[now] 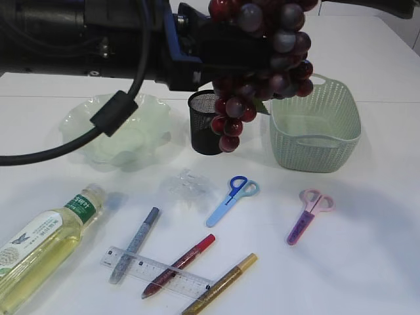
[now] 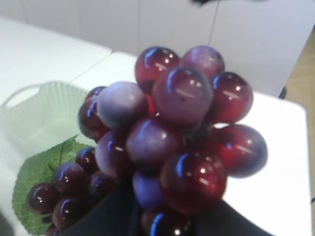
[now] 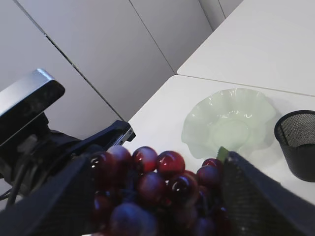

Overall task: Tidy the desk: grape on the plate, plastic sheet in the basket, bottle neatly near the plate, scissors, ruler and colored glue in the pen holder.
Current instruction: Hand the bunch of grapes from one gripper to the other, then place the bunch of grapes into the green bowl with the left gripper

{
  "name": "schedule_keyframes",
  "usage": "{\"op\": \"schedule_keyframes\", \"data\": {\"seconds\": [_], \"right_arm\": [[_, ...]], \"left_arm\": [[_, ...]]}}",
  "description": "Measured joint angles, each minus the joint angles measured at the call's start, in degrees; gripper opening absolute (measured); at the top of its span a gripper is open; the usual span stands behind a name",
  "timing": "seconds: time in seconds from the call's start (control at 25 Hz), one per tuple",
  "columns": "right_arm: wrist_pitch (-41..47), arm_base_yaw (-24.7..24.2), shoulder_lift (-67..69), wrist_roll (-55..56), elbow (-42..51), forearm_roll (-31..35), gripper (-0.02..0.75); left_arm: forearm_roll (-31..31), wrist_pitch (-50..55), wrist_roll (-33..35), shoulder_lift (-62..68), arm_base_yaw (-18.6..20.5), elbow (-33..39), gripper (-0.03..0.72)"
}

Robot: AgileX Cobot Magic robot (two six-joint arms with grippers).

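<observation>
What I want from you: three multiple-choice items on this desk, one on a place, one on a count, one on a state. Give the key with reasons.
1. Where is the grape bunch?
A. On the plate
B. In the basket
C. Lifted in the air

2. How many pairs of scissors lie on the table?
A. One
B. Two
C. Three

3. How is the bottle placed?
A. Lying on its side
B. Standing upright
C. Inside the pen holder

Key:
1 C: the grape bunch hangs well above the table.
2 B: there are blue scissors and pink scissors, and no others.
3 A: the bottle lies flat at the near left corner.
</observation>
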Motion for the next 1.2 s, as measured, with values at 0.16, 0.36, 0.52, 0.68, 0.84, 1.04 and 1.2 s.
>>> {"op": "schedule_keyframes", "data": {"seconds": [0.16, 0.36, 0.52, 0.68, 0.84, 1.04, 1.2], "right_arm": [[0.0, 0.0, 0.0, 0.1, 0.0, -0.1, 0.607], [0.0, 0.0, 0.0, 0.1, 0.0, -0.1, 0.599], [0.0, 0.0, 0.0, 0.7, 0.0, -0.9, 0.595], [-0.1, 0.0, 0.0, 1.6, 0.0, -1.5, 0.595], [-0.1, 0.0, 0.0, 1.7, 0.0, -1.6, 0.595], [-0.1, 0.0, 0.0, 2.6, 0.0, -4.3, 0.595], [0.0, 0.0, 0.0, 3.9, 0.0, -7.7, 0.594]], "left_arm": [[5.4, -6.4, -3.8, 0.0, 0.0, 0.0, 0.113], [17.7, -12.5, -13.9, 0.0, 0.0, 0.0, 0.113], [27.7, -13.9, -24.0, 0.0, 1.3, 0.0, 0.113], [33.7, -13.2, -32.9, 0.0, 5.3, 0.0, 0.113], [37.6, -11.2, -42.4, 0.0, 10.6, 0.0, 0.113], [43.1, -7.1, -52.1, 0.0, 15.6, 0.0, 0.113], [49.3, -2.5, -56.4, 0.0, 17.4, -1.0, 0.113]]}}
